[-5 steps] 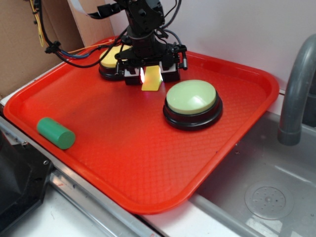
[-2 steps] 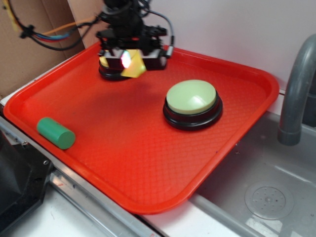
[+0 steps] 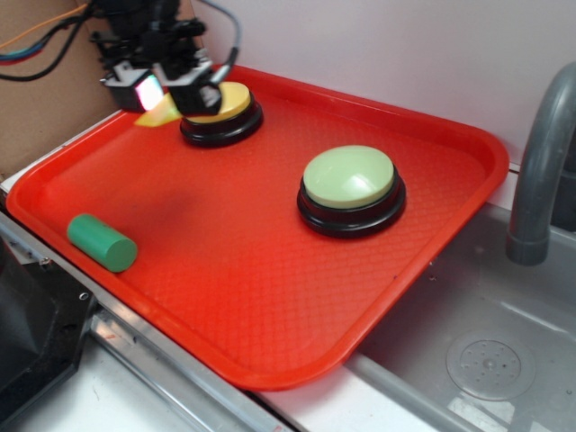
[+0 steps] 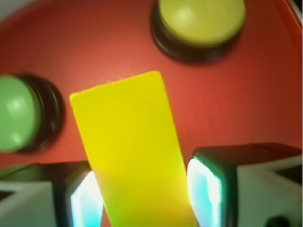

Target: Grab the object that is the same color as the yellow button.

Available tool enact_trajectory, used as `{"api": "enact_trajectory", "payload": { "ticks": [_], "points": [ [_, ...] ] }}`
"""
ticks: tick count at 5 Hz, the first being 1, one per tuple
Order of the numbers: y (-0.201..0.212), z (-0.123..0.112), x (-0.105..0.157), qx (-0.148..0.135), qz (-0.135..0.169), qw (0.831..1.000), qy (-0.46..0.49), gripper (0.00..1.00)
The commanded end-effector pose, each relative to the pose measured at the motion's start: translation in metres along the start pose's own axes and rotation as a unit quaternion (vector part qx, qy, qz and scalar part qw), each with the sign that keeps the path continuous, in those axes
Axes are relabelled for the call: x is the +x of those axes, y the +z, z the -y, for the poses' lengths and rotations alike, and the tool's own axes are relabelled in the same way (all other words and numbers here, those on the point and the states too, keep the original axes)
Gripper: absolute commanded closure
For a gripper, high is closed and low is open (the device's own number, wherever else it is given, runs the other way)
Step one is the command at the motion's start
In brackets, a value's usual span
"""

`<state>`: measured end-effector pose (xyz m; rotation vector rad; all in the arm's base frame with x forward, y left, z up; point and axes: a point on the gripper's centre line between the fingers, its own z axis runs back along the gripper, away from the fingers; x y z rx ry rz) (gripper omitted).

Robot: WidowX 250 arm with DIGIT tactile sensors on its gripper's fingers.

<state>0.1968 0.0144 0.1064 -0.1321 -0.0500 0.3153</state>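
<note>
My gripper (image 3: 160, 90) hangs above the tray's far left corner, shut on the yellow wedge block (image 3: 157, 112), which sticks out below the fingers, lifted off the tray. In the wrist view the yellow block (image 4: 135, 156) fills the gap between the two glowing pads (image 4: 204, 191), slightly tilted. The yellow button (image 3: 225, 101) on its black base sits just right of the gripper; from the wrist camera, the yellow button (image 4: 201, 19) lies at the top.
A red tray (image 3: 270, 297) holds a pale green button (image 3: 349, 178) on a black base at mid right and a green cylinder (image 3: 102, 242) at the near left. A sink and grey faucet (image 3: 540, 162) lie to the right. Cardboard stands behind left.
The gripper, holding the yellow block, has moved left across the back of the tray, from beside the green button past the yellow button to the far left corner.
</note>
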Motion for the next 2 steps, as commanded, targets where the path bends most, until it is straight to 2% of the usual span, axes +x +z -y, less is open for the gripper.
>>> {"api": "enact_trajectory", "payload": {
  "ticks": [1,2],
  "points": [
    [0.027,-0.022,-0.016,-0.001,0.019,1.000,0.003,1.00],
    [0.033,-0.022,-0.004,0.016,0.036,0.999,0.017,1.00]
  ]
}}
